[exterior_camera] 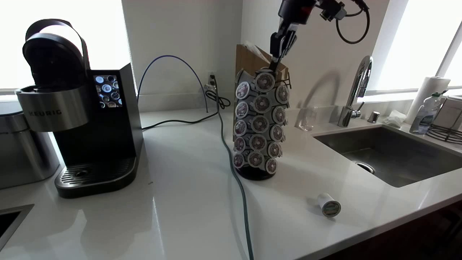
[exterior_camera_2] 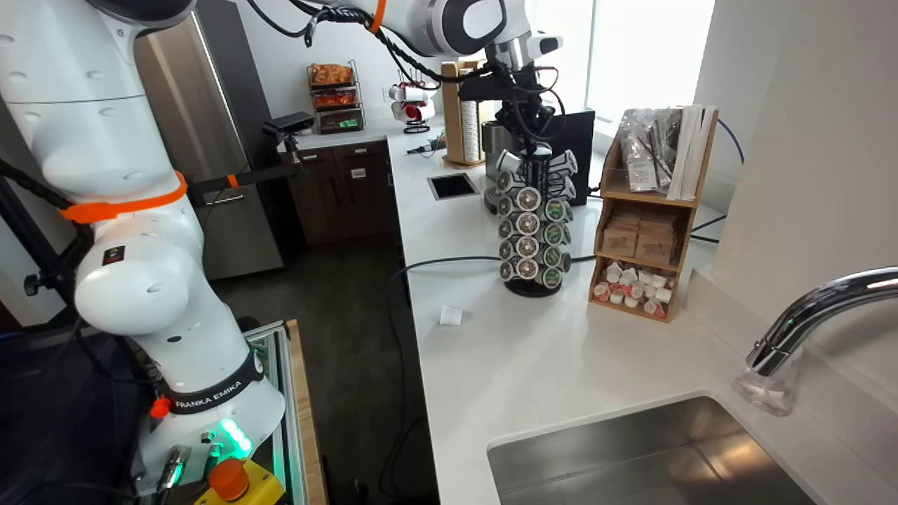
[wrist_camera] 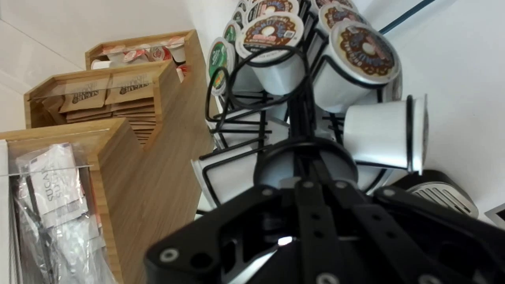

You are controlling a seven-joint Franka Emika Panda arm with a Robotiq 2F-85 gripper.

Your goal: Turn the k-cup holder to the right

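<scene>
The k-cup holder is a dark wire tower with columns of round-lidded pods and a round black base (exterior_camera: 255,174). It stands upright on the counter; its base also shows in an exterior view (exterior_camera_2: 533,287). In the wrist view its round dark top (wrist_camera: 303,142) lies right at the fingertips. My gripper (exterior_camera: 275,65) points down at the top of the holder; it also shows in an exterior view (exterior_camera_2: 536,144). In the wrist view the fingers (wrist_camera: 311,163) are together, with nothing visible between them. Whether the tips touch the top I cannot tell.
A wooden organizer (exterior_camera_2: 689,231) stands close beside the holder. A black coffee machine (exterior_camera: 130,115) with its lid up stands farther off. A green cable (exterior_camera: 236,177) runs past the base. A loose pod (exterior_camera: 330,206) lies near the counter edge, and a sink (exterior_camera: 408,146) is beyond.
</scene>
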